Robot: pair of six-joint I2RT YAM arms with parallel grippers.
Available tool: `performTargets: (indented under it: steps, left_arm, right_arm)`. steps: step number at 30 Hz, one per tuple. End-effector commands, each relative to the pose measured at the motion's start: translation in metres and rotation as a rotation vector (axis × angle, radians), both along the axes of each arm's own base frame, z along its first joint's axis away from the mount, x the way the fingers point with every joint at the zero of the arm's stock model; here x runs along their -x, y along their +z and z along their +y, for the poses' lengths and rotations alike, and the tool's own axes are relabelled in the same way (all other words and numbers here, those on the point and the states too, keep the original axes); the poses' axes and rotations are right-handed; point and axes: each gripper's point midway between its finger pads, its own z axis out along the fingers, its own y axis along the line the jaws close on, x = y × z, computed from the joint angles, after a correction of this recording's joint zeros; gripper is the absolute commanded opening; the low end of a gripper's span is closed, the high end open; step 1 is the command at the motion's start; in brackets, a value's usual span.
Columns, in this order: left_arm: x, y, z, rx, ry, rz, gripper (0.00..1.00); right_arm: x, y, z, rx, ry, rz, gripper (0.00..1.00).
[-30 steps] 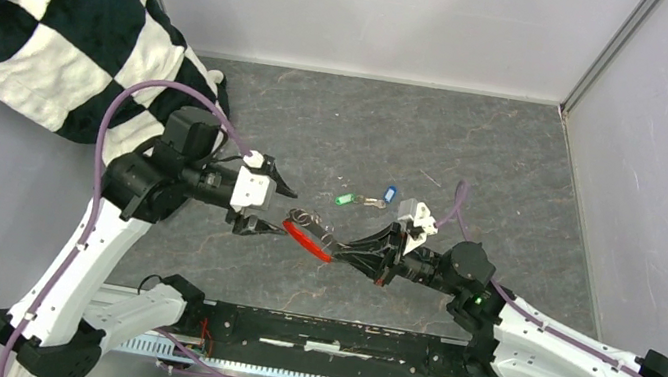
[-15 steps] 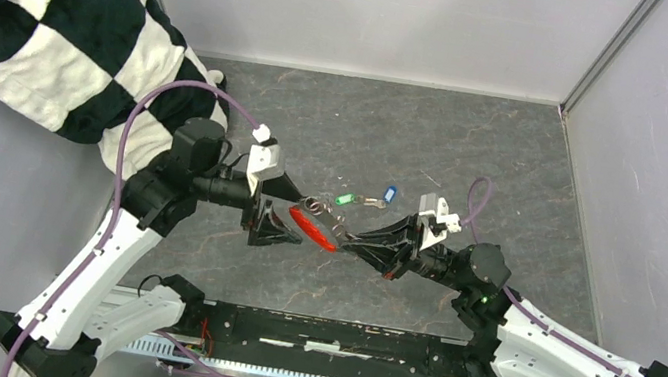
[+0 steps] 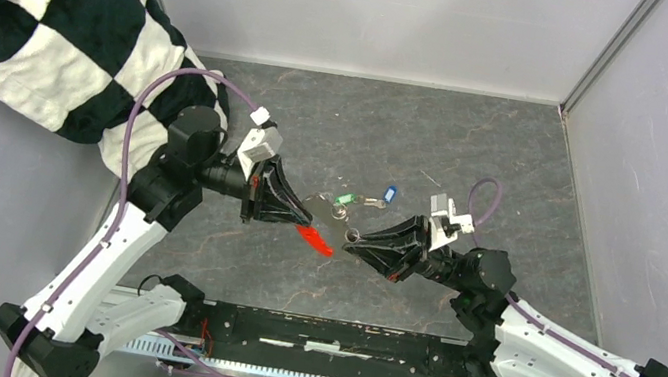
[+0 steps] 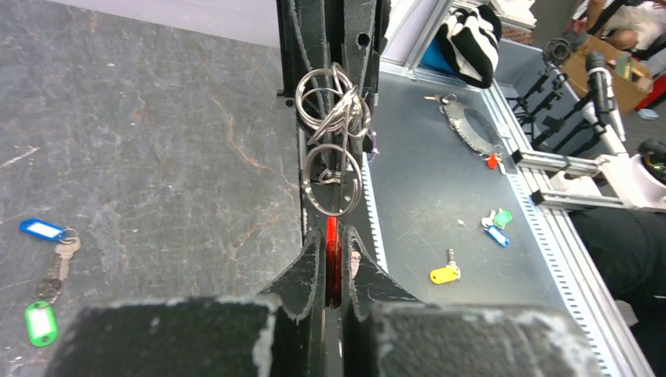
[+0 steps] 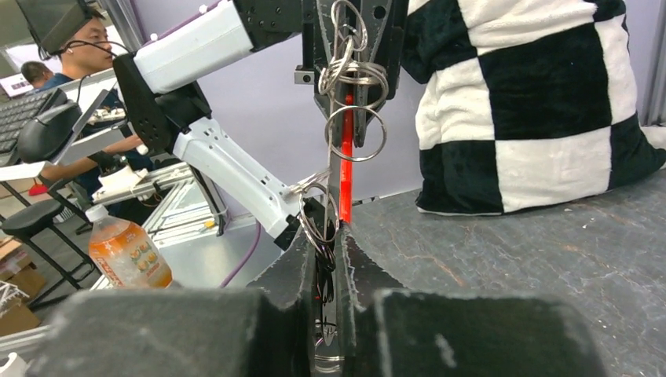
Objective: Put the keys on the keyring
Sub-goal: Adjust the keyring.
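Note:
The keyring hangs in the air between my two grippers. Its red tag [image 3: 314, 239] is pinched edge-on in my left gripper [image 3: 302, 222], which is shut on it [image 4: 331, 259]. Steel rings [image 4: 333, 177] dangle beyond the tag toward my right gripper [image 3: 352, 240]. One ring [image 5: 318, 224] lies in the narrow gap between the right fingers; whether they still pinch it is unclear. The keys lie on the table just behind, joined by a small ring: green head [image 3: 342, 199], blue head [image 3: 389, 194]. They also show in the left wrist view, blue [image 4: 41, 228] and green [image 4: 39, 322].
A black-and-white checkered cushion [image 3: 64, 14] fills the back left corner. Grey walls enclose the table on three sides. The arms' black base rail [image 3: 337, 336] runs along the near edge. Off the table are a yellow-headed key [image 4: 444, 275] and a bottle [image 5: 126, 255].
My left gripper swung right and closed on the red tag. The right gripper, which was holding the keyring, drew back a little to the right and its jaws eased slightly.

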Motion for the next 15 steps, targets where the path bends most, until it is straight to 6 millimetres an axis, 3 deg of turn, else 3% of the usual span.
performTargets:
  steps: [1, 3, 6, 10, 15]
  left_arm:
    - [0.010, 0.012, 0.000, 0.006, -0.083, 0.031, 0.02]
    - [0.011, 0.007, 0.002, -0.016, -0.103, -0.020, 0.02]
    - [0.007, -0.001, 0.006, -0.066, -0.096, -0.109, 0.02]
    - [-0.004, -0.018, 0.013, -0.164, -0.090, -0.236, 0.02]
    - [-0.006, -0.033, 0.019, -0.250, -0.110, -0.394, 0.02]
  right_arm:
    - [-0.005, 0.005, 0.004, 0.050, -0.008, -0.057, 0.25]
    - [-0.010, 0.007, 0.004, 0.127, -0.016, -0.108, 0.46]
    - [-0.018, 0.011, 0.003, 0.246, -0.031, -0.183, 0.62]
    - [-0.025, 0.026, 0.008, 0.362, -0.019, -0.254, 0.72]
    - [-0.029, 0.027, 0.025, 0.457, 0.063, -0.284, 0.77]
